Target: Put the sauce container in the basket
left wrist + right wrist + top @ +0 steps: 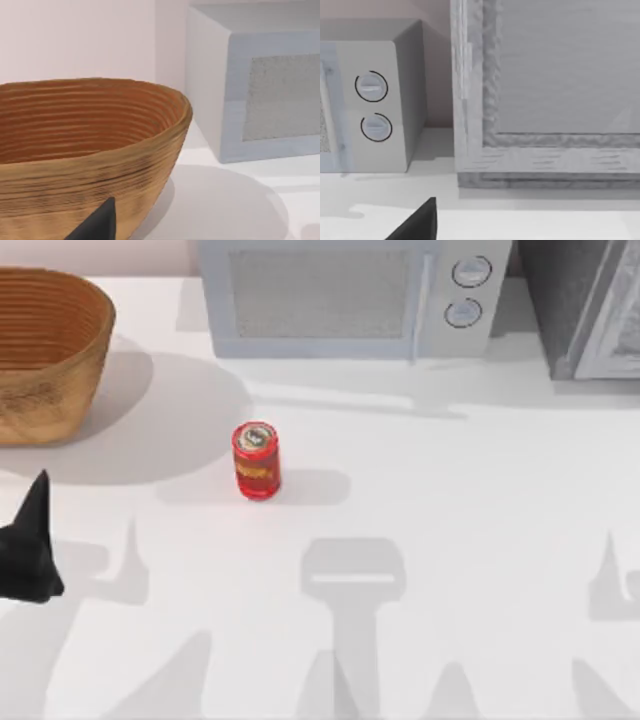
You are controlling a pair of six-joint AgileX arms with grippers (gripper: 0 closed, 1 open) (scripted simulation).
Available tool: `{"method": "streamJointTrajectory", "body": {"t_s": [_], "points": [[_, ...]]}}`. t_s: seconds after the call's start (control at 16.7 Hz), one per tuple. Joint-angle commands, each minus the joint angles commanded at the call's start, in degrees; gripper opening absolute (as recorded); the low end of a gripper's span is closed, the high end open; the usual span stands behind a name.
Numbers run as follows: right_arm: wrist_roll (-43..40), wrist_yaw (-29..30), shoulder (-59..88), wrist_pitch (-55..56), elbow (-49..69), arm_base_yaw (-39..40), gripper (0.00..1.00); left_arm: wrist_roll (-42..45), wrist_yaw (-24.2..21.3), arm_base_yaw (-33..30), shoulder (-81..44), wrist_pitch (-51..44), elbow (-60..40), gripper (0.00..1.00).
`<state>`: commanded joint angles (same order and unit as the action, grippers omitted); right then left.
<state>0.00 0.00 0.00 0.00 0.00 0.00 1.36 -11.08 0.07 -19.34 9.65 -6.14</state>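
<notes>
**Red can stands alone on white worktop, basket off to the left**

A small red cylindrical sauce container (255, 460) with a yellow-orange label band and a silvery top stands upright on the white worktop (450, 500), left of centre in the top view and touched by nothing. The large round tan-brown woven wicker basket (45, 350) sits at the far left, well apart from the can, its orange-brown ribbed inside holding nothing that can be seen in the left wrist view. The left arm's black pincer (30, 550) hangs at the left edge, nearer than the basket (whether its fingers stand wide or narrow cannot be told). Behind the can, along the back, stands a pale grey microwave oven (345, 295) with two round dials (467, 290); a grey framed cabinet (590, 305) stands at the back right.
</notes>
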Motion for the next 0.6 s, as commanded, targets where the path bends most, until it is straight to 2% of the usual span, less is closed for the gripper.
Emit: {"method": "streamJointTrajectory", "body": {"t_s": [0.24, 0.6], "points": [[0.0, 0.0, 0.0, 0.0, 0.0, 0.0, 1.0, 1.28, -11.19, -0.09, -19.69, 9.81, -6.3, 1.0], [0.0, 0.0, 0.0, 0.0, 0.0, 0.0, 1.0, 3.48, -31.2, -0.36, -54.7, 27.55, -17.98, 1.0]]}}
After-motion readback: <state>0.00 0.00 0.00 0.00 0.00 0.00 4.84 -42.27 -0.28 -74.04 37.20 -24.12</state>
